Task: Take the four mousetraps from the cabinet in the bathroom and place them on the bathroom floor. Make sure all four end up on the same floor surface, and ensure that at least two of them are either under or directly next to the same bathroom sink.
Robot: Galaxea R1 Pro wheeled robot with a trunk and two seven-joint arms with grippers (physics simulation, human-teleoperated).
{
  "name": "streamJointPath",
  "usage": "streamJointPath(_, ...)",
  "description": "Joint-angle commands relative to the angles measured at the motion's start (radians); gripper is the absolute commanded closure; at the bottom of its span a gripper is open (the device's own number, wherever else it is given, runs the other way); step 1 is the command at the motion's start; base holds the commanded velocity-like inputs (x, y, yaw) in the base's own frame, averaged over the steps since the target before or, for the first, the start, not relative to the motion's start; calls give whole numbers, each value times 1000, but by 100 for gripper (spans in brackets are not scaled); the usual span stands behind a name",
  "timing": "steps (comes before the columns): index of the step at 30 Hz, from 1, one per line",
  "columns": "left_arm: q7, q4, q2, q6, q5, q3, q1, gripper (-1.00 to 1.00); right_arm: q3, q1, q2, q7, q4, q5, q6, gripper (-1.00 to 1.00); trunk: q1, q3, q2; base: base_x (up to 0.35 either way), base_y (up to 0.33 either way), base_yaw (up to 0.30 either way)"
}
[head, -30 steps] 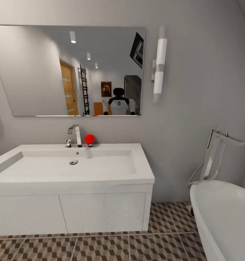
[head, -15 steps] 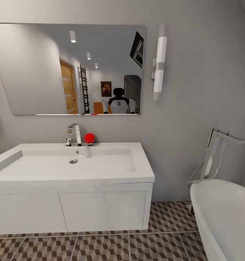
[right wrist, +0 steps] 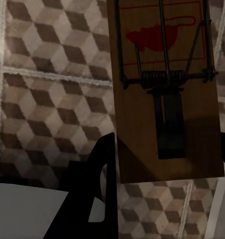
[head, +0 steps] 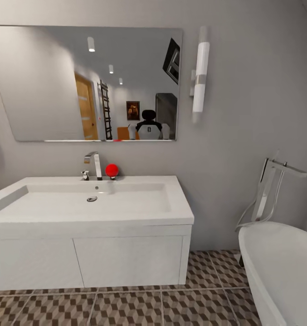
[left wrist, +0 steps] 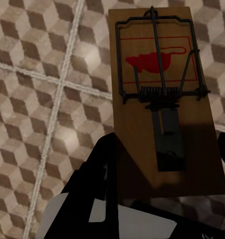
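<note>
My left gripper [left wrist: 164,164] is shut on a brown wooden mousetrap [left wrist: 162,99] with a dark wire spring and a red mouse print, held flat above the cube-patterned bathroom floor [left wrist: 37,99]. My right gripper [right wrist: 166,164] is shut on a second mousetrap [right wrist: 164,89] of the same look, also above the floor [right wrist: 42,99]. Ahead in the head view stands the white sink [head: 171,203] with its chrome tap [head: 95,164], on a wall-hung vanity [head: 126,262], with patterned floor [head: 126,308] below it. The cabinet is in view.
A white bathtub [head: 285,267] with a chrome filler tap [head: 269,190] stands at the right, close to the vanity. A red ball [head: 111,170] sits beside the sink tap. A mirror [head: 90,81] and a wall lamp [head: 199,77] hang above.
The whole head picture has slid slightly upward, so the camera has moved a little. Nothing else has visibly changed.
</note>
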Motion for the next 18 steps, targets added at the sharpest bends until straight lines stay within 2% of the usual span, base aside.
streamJointPath(1,6,-1,0,5,3,-4,0,100,8,-1,0,0,1,-5,2,100,4,-4,-8,0,0,0)
streamJointPath(18,7,-3,2,4,4,-4,0,100,7,-1,-2,-2,1,-9,-1,100,69,-58,-127,0,0,0)
